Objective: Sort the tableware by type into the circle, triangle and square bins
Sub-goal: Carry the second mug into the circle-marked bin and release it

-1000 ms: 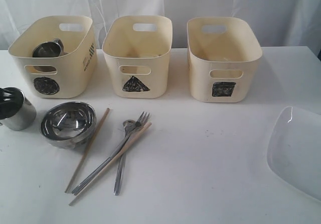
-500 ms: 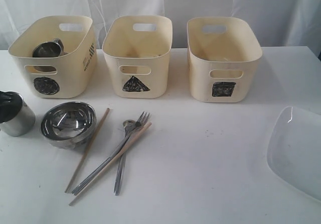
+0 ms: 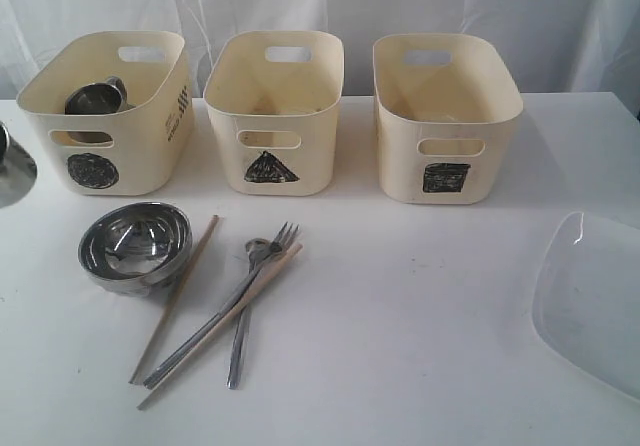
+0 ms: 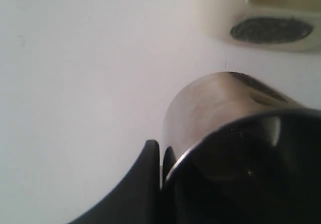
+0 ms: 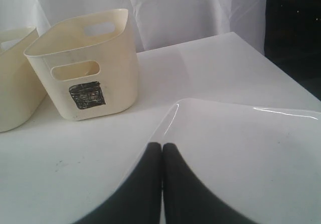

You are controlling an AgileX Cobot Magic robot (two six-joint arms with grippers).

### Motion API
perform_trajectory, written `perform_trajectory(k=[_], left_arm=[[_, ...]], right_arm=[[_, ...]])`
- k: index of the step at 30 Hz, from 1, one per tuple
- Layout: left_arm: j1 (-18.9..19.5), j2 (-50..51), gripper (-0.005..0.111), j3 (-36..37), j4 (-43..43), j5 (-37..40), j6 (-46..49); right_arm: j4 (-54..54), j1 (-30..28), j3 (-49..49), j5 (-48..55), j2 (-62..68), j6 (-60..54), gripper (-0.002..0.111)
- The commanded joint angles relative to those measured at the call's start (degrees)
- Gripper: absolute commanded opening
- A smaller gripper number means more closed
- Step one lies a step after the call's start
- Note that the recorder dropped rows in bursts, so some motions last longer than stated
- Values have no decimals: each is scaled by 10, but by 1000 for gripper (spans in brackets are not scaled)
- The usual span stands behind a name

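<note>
The left end effector point(image 4: 163, 156) apparently grasped the steel mug point(image 4: 210, 108) by its rim, at nine o'clock of the circle bin point(image 3: 110, 116); the right end effector point(image 5: 161, 147) was clenched empty at the edge of the white plate point(image 5: 241, 148).

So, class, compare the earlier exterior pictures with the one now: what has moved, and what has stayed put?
The steel mug, clamped in the left gripper, has moved up and left in the exterior view and is now mostly out of frame. The steel bowl, cutlery, chopsticks, plate and three bins stayed put.
</note>
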Motion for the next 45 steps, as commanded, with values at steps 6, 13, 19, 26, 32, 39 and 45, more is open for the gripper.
perform_trajectory(k=[6,13,19,26,32,39,45], left_arm=[[-1,-58,0,-45,-72,-126,-41],[-61,98,0,-206,-99,-172,8],[-95,221,0,-327,-99,-167,36],[-100,305,0,-380,-99,-203,36],[-108,337,0,-389,-99,-218,40],[-121,353,0,-389,-82,-243,40],[-121,358,3,-389,-76,-242,40]], right_arm=[[-2,4,-2,-4,1,-2,0],[-2,4,-2,-4,1,-2,0],[-2,4,-2,-4,1,-2,0],[-2,4,-2,-4,1,-2,0],[-2,4,-2,-4,1,-2,0],[-2,4,-2,-4,1,-2,0],[-2,4,-2,-4,1,-2,0]])
